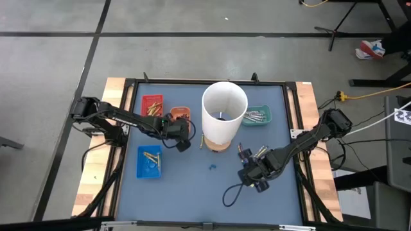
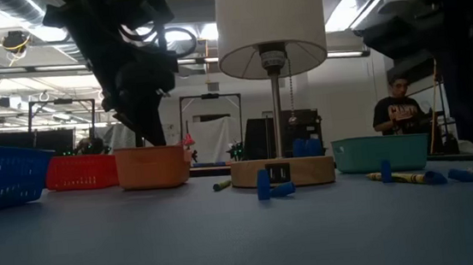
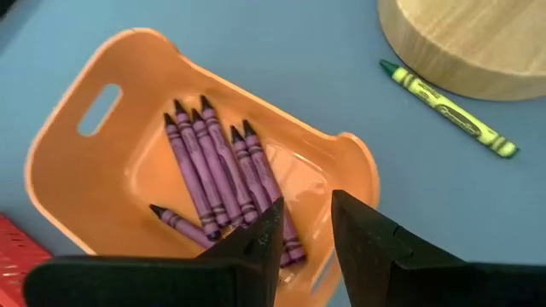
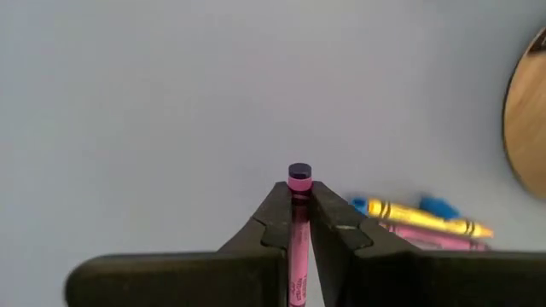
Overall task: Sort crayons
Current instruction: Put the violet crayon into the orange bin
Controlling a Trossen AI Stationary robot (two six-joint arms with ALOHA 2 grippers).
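My left gripper (image 3: 305, 226) stands open over the near rim of the orange tray (image 3: 102, 162), which holds several purple crayons (image 3: 213, 170); nothing is between its fingers. In the high view this gripper (image 1: 183, 142) is left of the tall white cylinder (image 1: 225, 110). My right gripper (image 4: 299, 198) is shut on a pink-wrapped crayon with a dark purple end, above the mat at the near right (image 1: 247, 172). Loose yellow, pink and blue crayons (image 4: 422, 213) lie flat on the mat beside it. A yellow-green crayon (image 3: 448, 109) lies by the cylinder's wooden base (image 3: 478, 38). My right gripper pinches the pink-wrapped crayon between its two fingers. The crayon lies along the fingers, and its dark purple end (image 4: 299, 175) sticks out past the fingertips. The fingers point steeply down from above, and the crayon is clear of the mat.
A red tray (image 1: 152, 104) with gold-brown crayons sits left of the orange one. A teal tray (image 1: 258, 116) with grey crayons is at the far right, a blue tray (image 1: 149, 162) with yellow crayons at the near left. Small blue bits (image 1: 212, 168) lie mid-mat. A person (image 2: 399, 110) stands in the room behind.
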